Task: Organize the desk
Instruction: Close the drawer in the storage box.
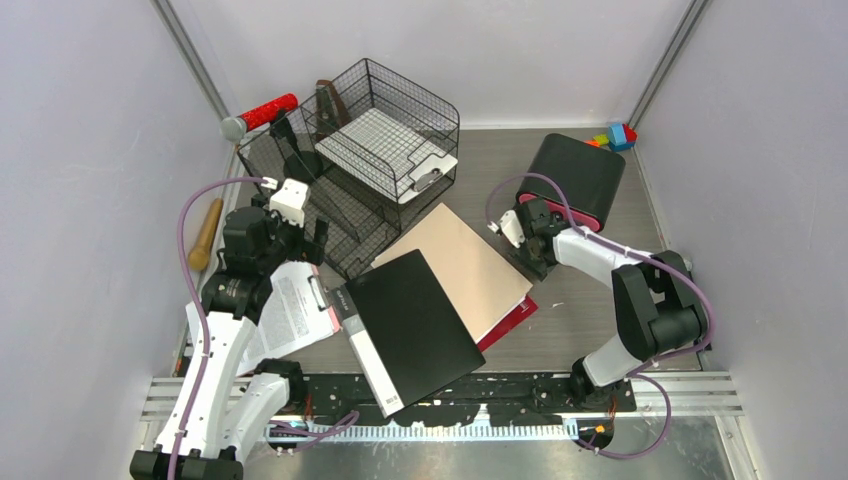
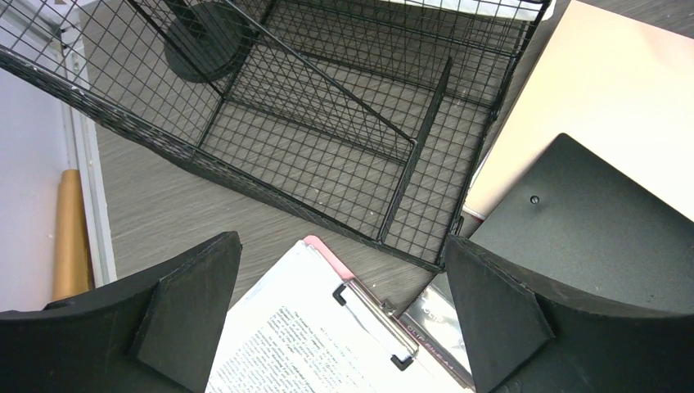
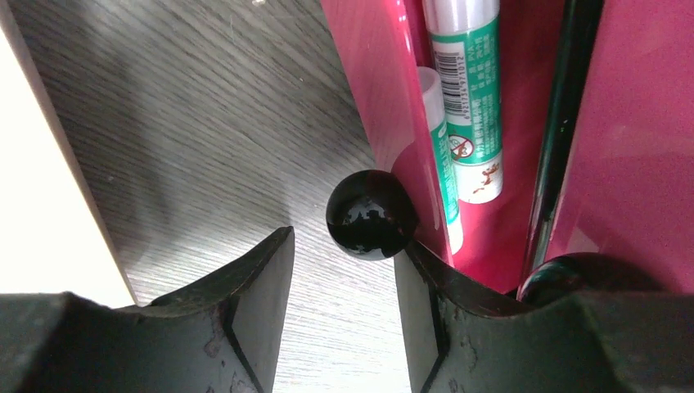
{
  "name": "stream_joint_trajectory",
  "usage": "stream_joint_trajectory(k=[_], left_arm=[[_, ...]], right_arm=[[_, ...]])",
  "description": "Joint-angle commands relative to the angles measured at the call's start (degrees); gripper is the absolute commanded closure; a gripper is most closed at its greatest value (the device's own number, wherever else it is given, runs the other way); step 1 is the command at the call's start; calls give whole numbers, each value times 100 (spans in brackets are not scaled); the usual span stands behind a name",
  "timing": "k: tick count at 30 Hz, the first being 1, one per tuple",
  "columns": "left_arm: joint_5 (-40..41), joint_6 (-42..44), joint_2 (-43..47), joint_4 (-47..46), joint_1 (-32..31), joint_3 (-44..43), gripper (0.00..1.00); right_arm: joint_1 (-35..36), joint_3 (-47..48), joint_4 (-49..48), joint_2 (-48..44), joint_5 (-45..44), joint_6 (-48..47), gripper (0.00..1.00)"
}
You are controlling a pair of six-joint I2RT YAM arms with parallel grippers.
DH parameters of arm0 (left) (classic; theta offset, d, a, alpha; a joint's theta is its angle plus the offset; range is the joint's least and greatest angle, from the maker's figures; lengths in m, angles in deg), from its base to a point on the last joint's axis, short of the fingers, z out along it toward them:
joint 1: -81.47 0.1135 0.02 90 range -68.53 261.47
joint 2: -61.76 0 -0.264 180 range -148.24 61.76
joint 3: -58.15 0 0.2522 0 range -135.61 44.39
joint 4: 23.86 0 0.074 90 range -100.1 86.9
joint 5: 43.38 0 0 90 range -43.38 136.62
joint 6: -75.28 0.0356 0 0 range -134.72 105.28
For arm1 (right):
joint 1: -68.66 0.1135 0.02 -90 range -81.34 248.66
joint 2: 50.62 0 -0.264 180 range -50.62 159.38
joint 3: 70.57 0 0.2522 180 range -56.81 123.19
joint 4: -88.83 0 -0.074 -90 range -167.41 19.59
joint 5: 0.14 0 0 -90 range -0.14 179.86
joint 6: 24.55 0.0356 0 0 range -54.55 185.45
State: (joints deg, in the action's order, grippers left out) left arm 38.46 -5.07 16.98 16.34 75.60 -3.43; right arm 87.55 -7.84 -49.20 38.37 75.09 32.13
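Desk (image 1: 575, 322) — grey wood-grain, streaked — bounded by pale lilac walls (image 1: 90, 120).

One desk (image 1: 590, 310), two clipboards (image 1: 290, 310), one wire rack (image 1: 370, 150), two glue sticks (image 3: 468, 90).

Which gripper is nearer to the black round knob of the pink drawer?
Right. The right gripper sits just behind the knob, jaws apart, not yet around it. The left gripper hangs far across the desk, above a clipboard.

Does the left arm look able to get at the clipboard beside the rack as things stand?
Probably yes: the open left gripper hangs right over the clipboard, and nothing covers its clip end.
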Motion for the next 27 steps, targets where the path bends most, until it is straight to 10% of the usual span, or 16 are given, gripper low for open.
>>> stream_joint_trajectory(k=[1, 27], left_arm=[[-85, 58, -24, -268, 26, -9, 1], [-64, 74, -23, -255, 28, -9, 1]], right_arm=[[-61, 183, -567, 10, -318, 133, 46], [-82, -1054, -2406, -68, -1437, -1165, 42]])
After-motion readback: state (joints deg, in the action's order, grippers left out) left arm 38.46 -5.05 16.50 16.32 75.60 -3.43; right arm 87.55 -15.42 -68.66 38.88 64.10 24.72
